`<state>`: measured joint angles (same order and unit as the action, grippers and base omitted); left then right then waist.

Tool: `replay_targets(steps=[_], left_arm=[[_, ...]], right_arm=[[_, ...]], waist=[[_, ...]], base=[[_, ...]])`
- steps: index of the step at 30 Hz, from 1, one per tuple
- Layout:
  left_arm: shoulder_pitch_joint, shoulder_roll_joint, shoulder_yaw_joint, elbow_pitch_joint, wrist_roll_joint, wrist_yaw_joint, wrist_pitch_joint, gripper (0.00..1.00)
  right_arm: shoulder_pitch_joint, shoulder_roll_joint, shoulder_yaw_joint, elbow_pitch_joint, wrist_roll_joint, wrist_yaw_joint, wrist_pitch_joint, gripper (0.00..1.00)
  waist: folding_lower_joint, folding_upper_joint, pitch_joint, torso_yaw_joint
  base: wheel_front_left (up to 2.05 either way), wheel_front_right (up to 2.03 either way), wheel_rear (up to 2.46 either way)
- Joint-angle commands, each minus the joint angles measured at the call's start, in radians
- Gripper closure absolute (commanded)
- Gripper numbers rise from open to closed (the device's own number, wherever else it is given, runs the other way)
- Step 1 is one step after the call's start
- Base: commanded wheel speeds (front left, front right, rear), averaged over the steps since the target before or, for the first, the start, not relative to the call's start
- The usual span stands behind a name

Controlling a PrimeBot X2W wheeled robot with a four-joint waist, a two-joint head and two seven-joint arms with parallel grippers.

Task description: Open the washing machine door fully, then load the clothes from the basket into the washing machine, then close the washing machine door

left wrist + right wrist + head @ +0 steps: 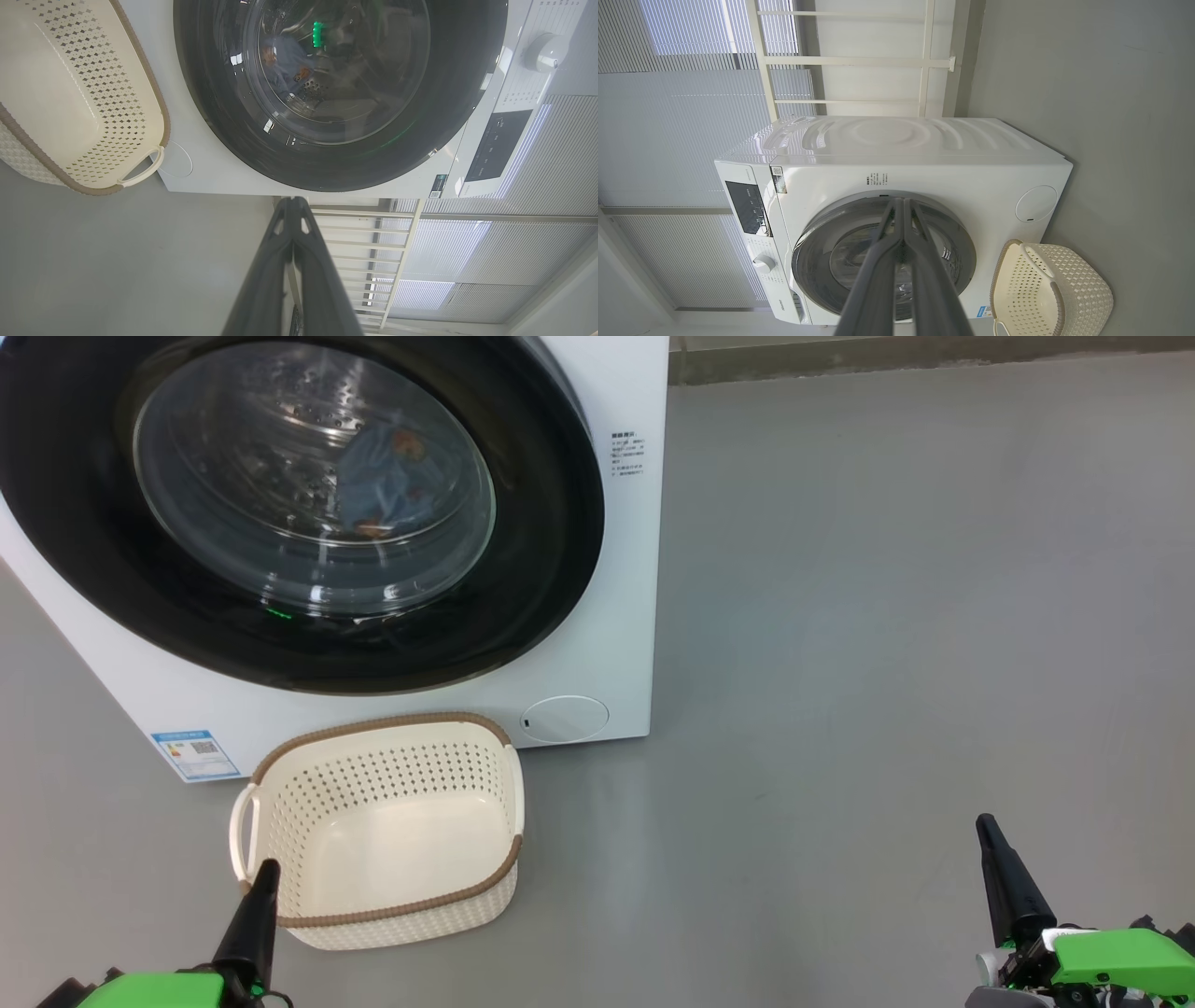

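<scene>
Black left gripper (267, 873): its two long fingers are pressed together and hold nothing. It sits low on the left, with its tip by the near left corner of the basket (385, 722).
Black right gripper (988, 831): its fingers are pressed together too and hold nothing. It is low on the right, over the grey floor (887, 616), well apart from the basket.
Basket: cream with a brown rim. It stands upright on the floor, just in front of the washing machine (635, 616).
Washing machine door (560, 523): a round black ring with clear glass, shut flat on the front.
Clothes (383, 485): blue with orange-brown bits. They are inside the steel drum (252, 439), seen through the glass.
Washing machine: big and white, with a blue sticker (194, 753) low on the left and a round white cap (564, 719) just behind the basket.
</scene>
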<state>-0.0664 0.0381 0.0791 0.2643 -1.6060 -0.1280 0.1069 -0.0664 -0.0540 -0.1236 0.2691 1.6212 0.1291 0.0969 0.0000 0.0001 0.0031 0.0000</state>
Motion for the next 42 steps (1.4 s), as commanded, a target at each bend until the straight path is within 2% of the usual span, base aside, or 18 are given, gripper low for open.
replay_targets(steps=[1,42], left_arm=[[-0.041,0.014,0.034,-0.019,-0.003,-0.003,0.005,1.0],[-0.042,0.013,0.035,-0.019,-0.003,-0.003,0.006,1.0]], right_arm=[[-0.041,-0.003,0.019,-0.025,-0.005,0.002,0.009,1.0],[-0.041,0.0,0.014,-0.025,-0.009,0.002,0.013,1.0]], waist=[[0.0,-0.0001,0.0,0.0],[0.0,-0.0001,0.0,0.0]], base=[[0.0,0.0,0.0],[0.0,0.0,0.0]])
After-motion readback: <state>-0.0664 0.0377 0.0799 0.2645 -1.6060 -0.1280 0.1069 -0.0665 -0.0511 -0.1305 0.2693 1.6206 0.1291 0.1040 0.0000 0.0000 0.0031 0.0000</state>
